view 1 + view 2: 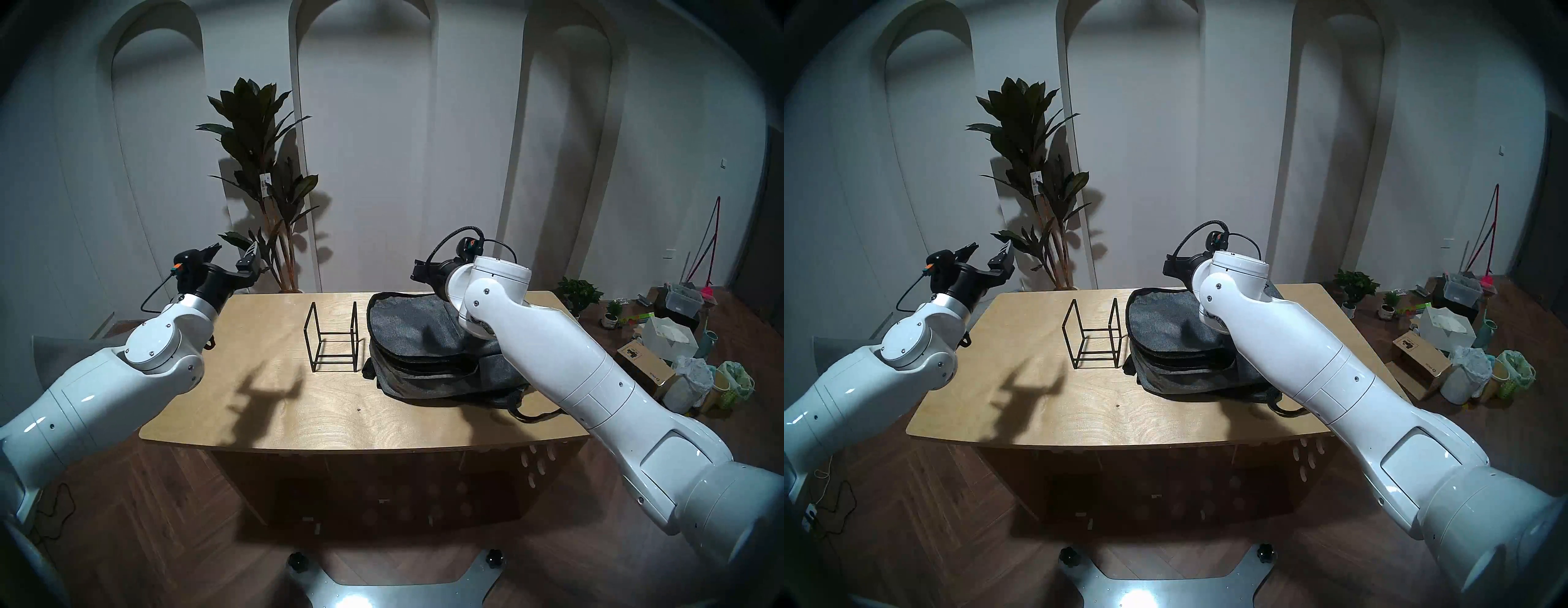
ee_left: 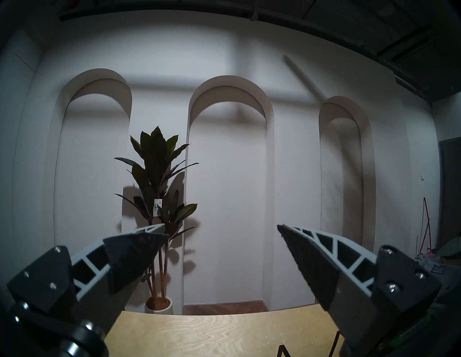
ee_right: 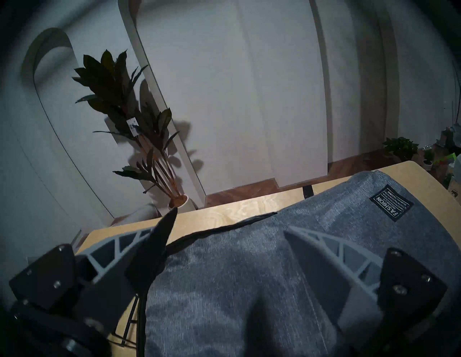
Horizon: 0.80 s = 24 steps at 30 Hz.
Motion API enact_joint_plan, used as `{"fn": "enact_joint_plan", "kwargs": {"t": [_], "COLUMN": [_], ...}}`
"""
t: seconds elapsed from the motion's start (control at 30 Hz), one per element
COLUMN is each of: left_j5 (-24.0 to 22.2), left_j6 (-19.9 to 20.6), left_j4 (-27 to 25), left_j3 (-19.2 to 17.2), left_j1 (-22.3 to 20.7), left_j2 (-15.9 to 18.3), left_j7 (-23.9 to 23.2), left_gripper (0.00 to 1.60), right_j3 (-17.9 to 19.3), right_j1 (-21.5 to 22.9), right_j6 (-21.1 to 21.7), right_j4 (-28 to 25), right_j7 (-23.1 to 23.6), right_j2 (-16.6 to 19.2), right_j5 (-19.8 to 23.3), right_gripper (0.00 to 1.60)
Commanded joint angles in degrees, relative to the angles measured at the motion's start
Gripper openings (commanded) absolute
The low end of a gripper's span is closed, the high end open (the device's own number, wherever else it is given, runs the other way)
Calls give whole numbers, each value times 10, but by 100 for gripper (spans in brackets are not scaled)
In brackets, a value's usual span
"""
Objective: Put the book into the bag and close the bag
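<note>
Our right claw (image 3: 229, 222) gapes empty above the bag (image 3: 249, 286), its FASHION label (image 3: 391, 203) visible only there; our left claw (image 2: 222, 229) spreads wide

Grey bag (image 1: 1178, 339) flat on table (image 1: 1047, 407), beside wire stand (image 1: 1093, 339).

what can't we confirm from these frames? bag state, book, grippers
- Book: not visible in any view; the wire stand is empty. Whether it is inside the bag cannot be told.
- Bag zipper: the flap looks laid over, but the right arm covers the bag's right half in both head views.
- Right gripper: fingertips hidden behind the wrist in head views; the wrist view shows it open above the fabric.
- Left gripper: open, empty.
- Bag label: small print too fine to read.
</note>
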Motion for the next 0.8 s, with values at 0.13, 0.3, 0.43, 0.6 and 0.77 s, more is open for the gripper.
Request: {"fn": "enact_joint_plan", "kwargs": {"t": [0.13, 0.3, 0.43, 0.6, 0.77], "left_j5": [31, 38, 48, 52, 55], "left_j6": [2, 0, -5, -6, -7], "left_j4": [69, 90, 108, 116, 123], "left_j3": [3, 7, 10, 12, 13], "left_j1": [-67, -76, -84, -86, -87], "left_j2": [-88, -104, -120, -128, -138], "left_j7": [-16, -26, -34, -36, -41], "left_gripper": [160, 160, 160, 160, 160], "right_j3": [-35, -47, -54, -54, -53], "right_j1": [50, 61, 72, 74, 68], "right_j6": [-72, -100, -133, -155, -176], "right_j4": [78, 110, 144, 163, 168], "right_j7": [108, 146, 185, 209, 235], "right_j2": [-30, -32, -33, -30, -18], "right_j5": [-71, -97, -118, -127, -134], "right_gripper": [160, 160, 160, 160, 160]}}
